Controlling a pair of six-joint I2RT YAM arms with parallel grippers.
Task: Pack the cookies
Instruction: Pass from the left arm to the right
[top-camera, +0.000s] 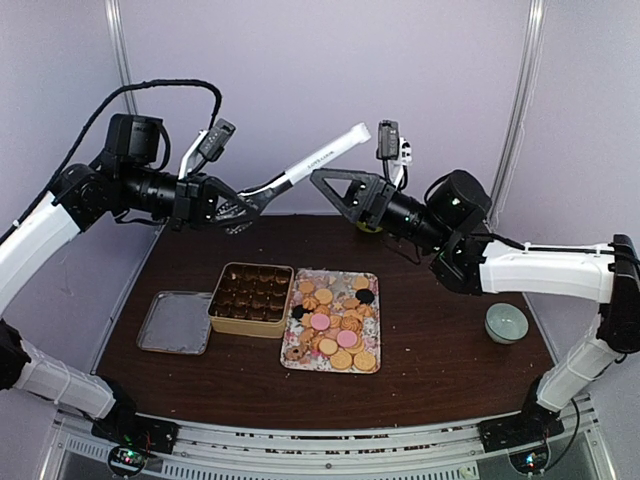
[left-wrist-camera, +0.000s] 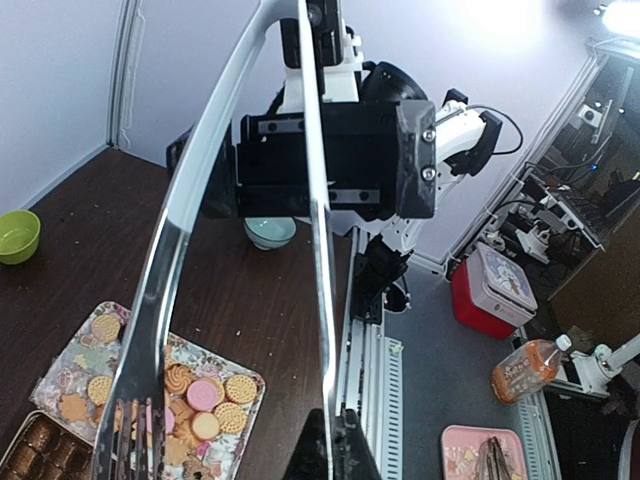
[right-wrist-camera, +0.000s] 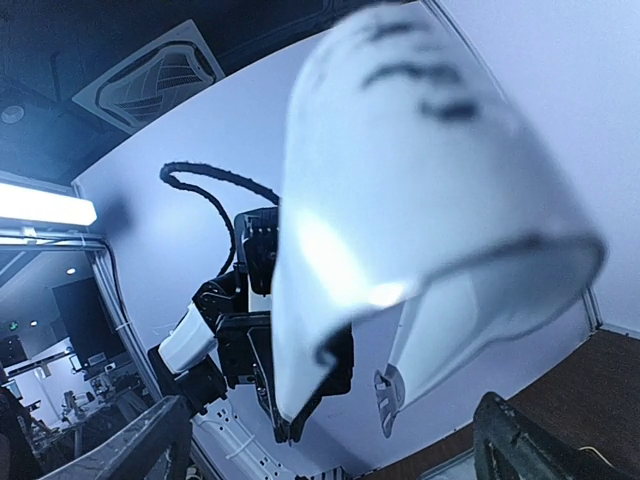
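The cookies (top-camera: 335, 320) lie in a heap on a floral tray (top-camera: 372, 283): round tan ones, a few pink, a few dark. They also show low in the left wrist view as cookies (left-wrist-camera: 205, 400). My left gripper (top-camera: 235, 208) is raised over the table's back left, shut on metal tongs (top-camera: 300, 168) near their slotted tips. The tongs' white handle end (right-wrist-camera: 400, 200) is just above the spread fingers of my right gripper (top-camera: 328, 188), which stands open and clear of it. In the left wrist view one tong arm (left-wrist-camera: 315, 250) runs up from my left gripper (left-wrist-camera: 340, 450).
A gold tin (top-camera: 214, 310) of brown paper cups stands left of the tray, its lid (top-camera: 175, 322) further left. A pale bowl (top-camera: 506, 322) sits at the right. A green bowl (left-wrist-camera: 18, 235) is at the table's back.
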